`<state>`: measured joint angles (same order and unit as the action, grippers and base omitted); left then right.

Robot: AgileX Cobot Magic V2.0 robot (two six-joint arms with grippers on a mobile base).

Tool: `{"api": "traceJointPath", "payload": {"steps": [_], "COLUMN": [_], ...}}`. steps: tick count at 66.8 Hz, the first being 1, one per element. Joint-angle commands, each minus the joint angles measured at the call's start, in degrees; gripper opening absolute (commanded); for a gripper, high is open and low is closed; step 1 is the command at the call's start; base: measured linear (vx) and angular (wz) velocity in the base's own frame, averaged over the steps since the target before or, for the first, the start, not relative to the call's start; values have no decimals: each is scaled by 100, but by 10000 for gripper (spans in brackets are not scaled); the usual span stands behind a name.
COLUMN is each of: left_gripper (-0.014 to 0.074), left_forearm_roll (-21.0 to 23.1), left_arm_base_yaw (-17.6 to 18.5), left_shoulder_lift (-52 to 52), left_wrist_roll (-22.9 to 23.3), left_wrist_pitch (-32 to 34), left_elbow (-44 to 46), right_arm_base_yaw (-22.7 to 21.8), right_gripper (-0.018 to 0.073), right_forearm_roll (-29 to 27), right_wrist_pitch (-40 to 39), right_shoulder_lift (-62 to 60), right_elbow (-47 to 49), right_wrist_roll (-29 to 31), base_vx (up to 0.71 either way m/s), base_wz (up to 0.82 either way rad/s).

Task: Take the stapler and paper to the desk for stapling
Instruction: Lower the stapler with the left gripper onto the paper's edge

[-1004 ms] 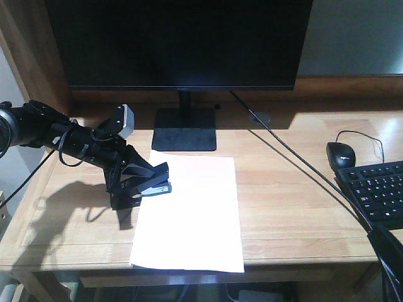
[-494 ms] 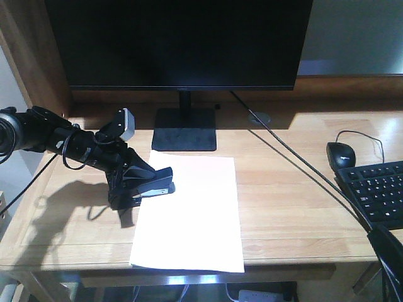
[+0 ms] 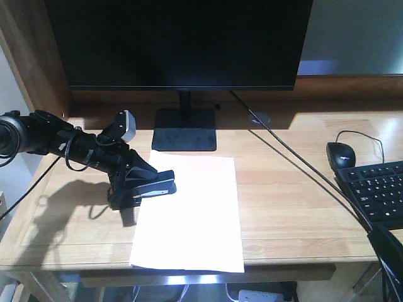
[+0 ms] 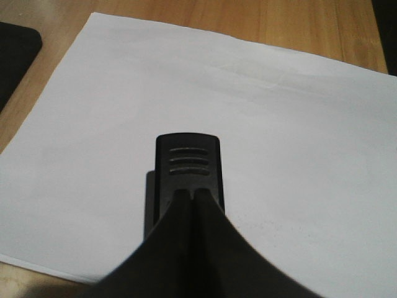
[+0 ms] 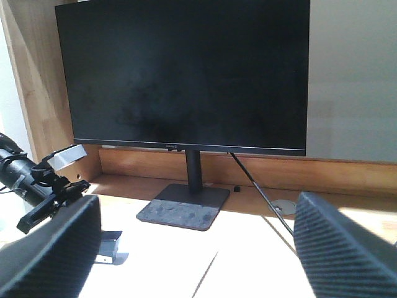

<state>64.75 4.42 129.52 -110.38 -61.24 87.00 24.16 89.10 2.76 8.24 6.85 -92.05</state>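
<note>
Nudging the stapler (image 3: 153, 187) further over the paper's (image 3: 192, 214) left edge on the desk (image 3: 289, 207), I keep my left gripper (image 3: 140, 185) clenched on it, the right gripper (image 5: 192, 248) spread idle, so stapling looks close.

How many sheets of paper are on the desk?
1: the paper lies in front of the monitor, with the stapler over its left edge. Any sheets beneath it would be hidden.

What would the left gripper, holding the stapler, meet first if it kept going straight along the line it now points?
Most likely the paper. The left gripper angles down and across the sheet's left edge, with the stapler leading over white paper. How high the stapler sits above the sheet is unclear.
</note>
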Motion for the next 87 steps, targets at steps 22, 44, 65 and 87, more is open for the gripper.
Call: {"api": "traceJointPath", "payload": {"steps": [22, 44, 65, 87], "left_gripper": [-7, -7, -7, -7], "left_forearm_roll": [-257, -257, -245, -250], "left_arm_base_yaw": [26, 26, 26, 15], "left_shoulder_lift": [-163, -163, -163, -472], "left_wrist_roll": [88, 88, 88, 269], "left_wrist_pitch": [152, 163, 148, 39], "left_elbow": [52, 52, 52, 52], "right_arm_base_yaw": [-9, -9, -9, -9], "right_gripper": [588, 588, 588, 588], "right_forearm_roll": [56, 56, 56, 56], "right_wrist_pitch": [56, 56, 56, 56], "right_shoulder_lift": [61, 61, 61, 61], "right_elbow": [151, 151, 151, 151], "right_wrist_roll": [36, 36, 36, 36], "base_vx": [0, 0, 0, 0], "base_wz": [0, 0, 0, 0]}}
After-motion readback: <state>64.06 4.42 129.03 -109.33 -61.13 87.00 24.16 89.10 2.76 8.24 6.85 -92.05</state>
